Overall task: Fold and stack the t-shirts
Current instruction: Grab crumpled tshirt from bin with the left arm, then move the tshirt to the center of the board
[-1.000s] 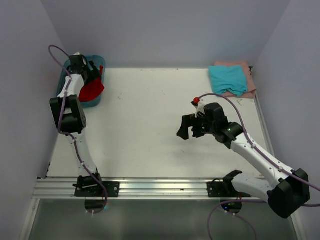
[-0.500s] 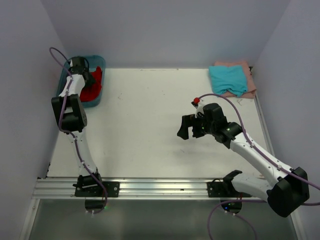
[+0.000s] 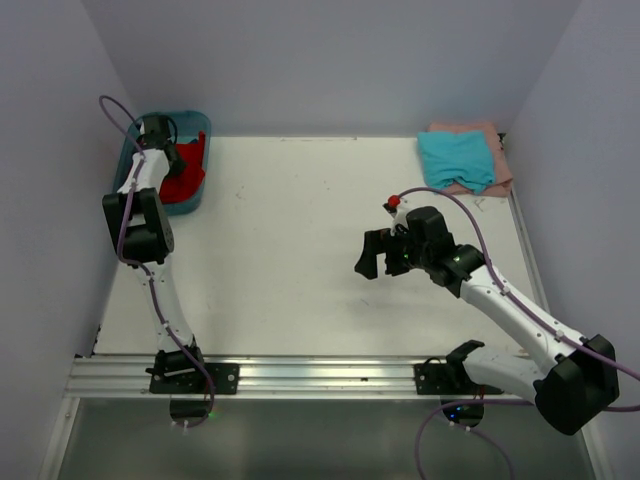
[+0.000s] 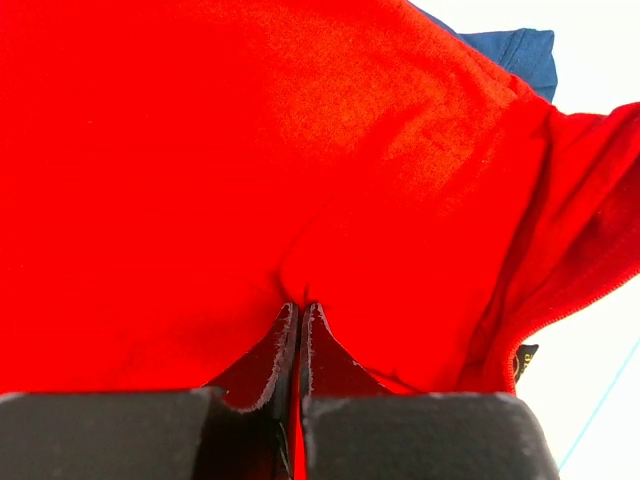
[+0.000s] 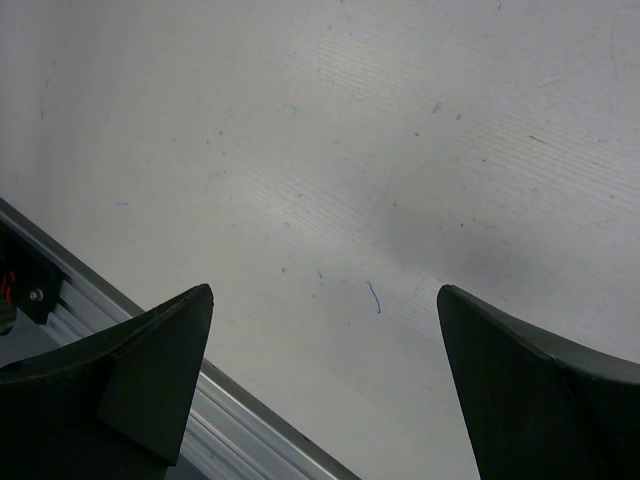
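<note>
The red t-shirt [image 3: 188, 170] lies bunched in the teal tub [image 3: 196, 122] at the far left. My left gripper [image 3: 170, 158] reaches into the tub. In the left wrist view the red t-shirt [image 4: 250, 150] fills the frame, and my left gripper [image 4: 298, 308] is shut, pinching a fold of it. A corner of the dark blue t-shirt [image 4: 512, 50] shows behind the red one. The teal t-shirt [image 3: 457, 158] lies folded on the pink t-shirt [image 3: 497, 134] at the far right corner. My right gripper [image 3: 383, 255] [image 5: 324, 291] hovers open over bare table, holding nothing.
The white table [image 3: 290, 230] is walled on three sides. A metal rail [image 3: 320, 375] [image 5: 70, 300] runs along the near edge, carrying both arm bases. The tub stands against the left wall.
My left gripper has shifted left, deeper into the tub, and closed on the red t-shirt. The red cloth now sits more inside the tub. The right arm has not moved.
</note>
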You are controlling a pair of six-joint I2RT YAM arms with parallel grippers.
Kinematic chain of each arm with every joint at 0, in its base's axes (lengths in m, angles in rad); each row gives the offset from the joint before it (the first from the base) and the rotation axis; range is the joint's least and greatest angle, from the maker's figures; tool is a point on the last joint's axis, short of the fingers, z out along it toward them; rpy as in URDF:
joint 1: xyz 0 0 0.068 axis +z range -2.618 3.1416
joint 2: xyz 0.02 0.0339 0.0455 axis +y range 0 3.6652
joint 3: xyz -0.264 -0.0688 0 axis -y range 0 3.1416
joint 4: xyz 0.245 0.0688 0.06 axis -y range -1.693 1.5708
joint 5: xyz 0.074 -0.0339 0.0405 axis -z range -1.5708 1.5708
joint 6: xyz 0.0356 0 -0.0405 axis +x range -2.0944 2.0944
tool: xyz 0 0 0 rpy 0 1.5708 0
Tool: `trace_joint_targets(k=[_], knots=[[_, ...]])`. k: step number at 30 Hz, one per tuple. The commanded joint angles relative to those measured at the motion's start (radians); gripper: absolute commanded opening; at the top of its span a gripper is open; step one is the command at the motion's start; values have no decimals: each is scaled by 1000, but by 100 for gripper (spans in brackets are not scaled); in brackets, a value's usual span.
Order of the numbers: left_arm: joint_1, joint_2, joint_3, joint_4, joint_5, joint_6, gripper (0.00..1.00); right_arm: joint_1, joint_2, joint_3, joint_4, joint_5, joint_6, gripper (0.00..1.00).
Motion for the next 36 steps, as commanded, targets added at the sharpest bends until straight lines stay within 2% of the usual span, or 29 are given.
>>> trace_joint_targets(k=[1, 7, 10, 13, 15, 16, 19, 23, 24, 27, 30, 33, 34, 36], knots=[[5, -42, 23, 28, 47, 1, 0, 3, -27, -10, 11, 20, 5, 99], [-17, -226, 28, 38, 129, -37, 0, 5, -24, -13, 17, 23, 7, 99], [-68, -334, 34, 24, 170, -46, 0, 3, -21, -17, 34, 21, 11, 99], [-177, -459, 28, 17, 237, -50, 0, 3, -17, -16, 38, 32, 13, 99], [-226, -553, 22, 38, 316, -95, 0, 5, -21, -17, 37, 69, 17, 99], [-250, -611, 5, 61, 439, -121, 0, 3, -26, -17, 35, 99, 23, 99], [-275, -690, -23, 161, 643, -250, 0, 3, -49, -25, 37, 158, 51, 99], [-323, -844, -66, 285, 764, -353, 0, 3, -87, -50, 21, 311, 125, 99], [-326, -878, -96, 387, 785, -431, 0, 3, -104, -54, 17, 392, 155, 99], [-329, -1009, -234, 638, 838, -600, 0, 5, -124, -68, -3, 501, 201, 99], [-332, -1114, -392, 786, 848, -755, 0, 5, -127, -54, -45, 572, 234, 99], [-332, -1233, -613, 752, 805, -783, 0, 3, -133, -40, -80, 603, 254, 99], [-332, -1294, -750, 742, 792, -778, 0, 5, -142, -40, -85, 622, 257, 99], [-332, -1345, -875, 701, 753, -726, 0, 3, -153, -43, -91, 644, 269, 99]])
